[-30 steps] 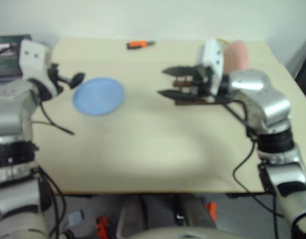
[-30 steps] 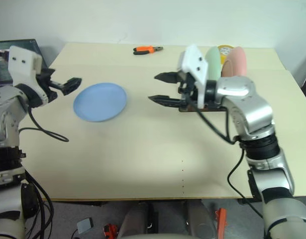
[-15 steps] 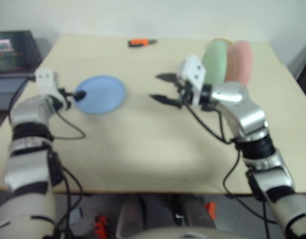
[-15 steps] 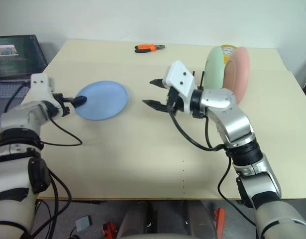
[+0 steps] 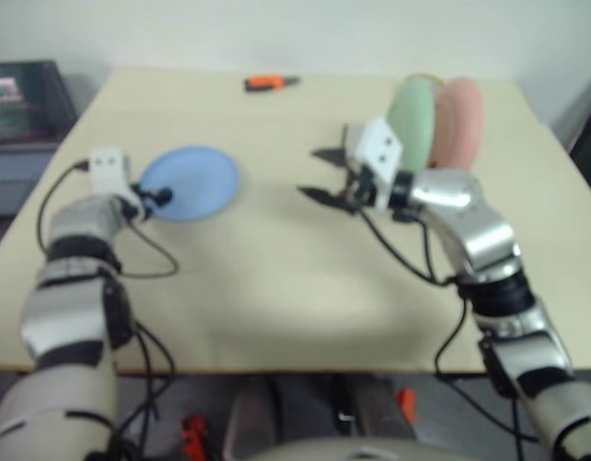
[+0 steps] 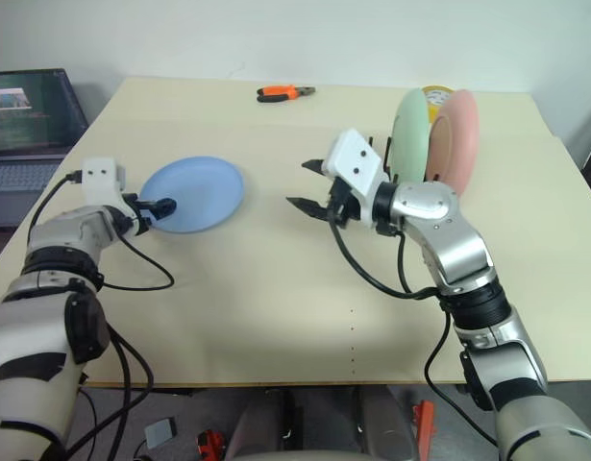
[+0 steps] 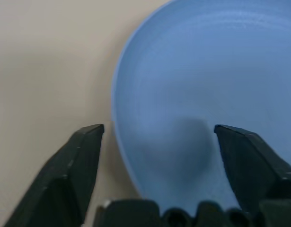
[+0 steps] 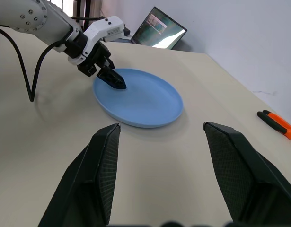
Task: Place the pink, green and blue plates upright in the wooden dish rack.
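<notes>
Left wrist view puts the blue plate point(image 7: 207, 94) right in front of me, lying flat on the beige worktop point(image 6: 276, 288), its near rim sitting between my two black fingers point(image 7: 74, 165); the jaws stand wide, one finger over the plate's inside and one outside the rim above bare worktop, and I cannot tell whether either touches it. From the head camera I see my left gripper point(image 6: 159, 208) low at the plate's left edge. My right gripper point(image 6: 309, 187) hovers above the middle of the worktop, pointing toward the blue plate but well apart from it, its jaws spread and holding nothing. Behind that arm, at the far right of the worktop, the green plate point(image 6: 410, 134) and the pink plate point(image 6: 458, 139) stand upright side by side, the pink one further right; the rack under them is hidden by my right arm. Orange-handled pliers point(image 6: 283, 93) lie near the far edge, and an open laptop point(image 6: 31, 110) sits off the worktop's left side.
</notes>
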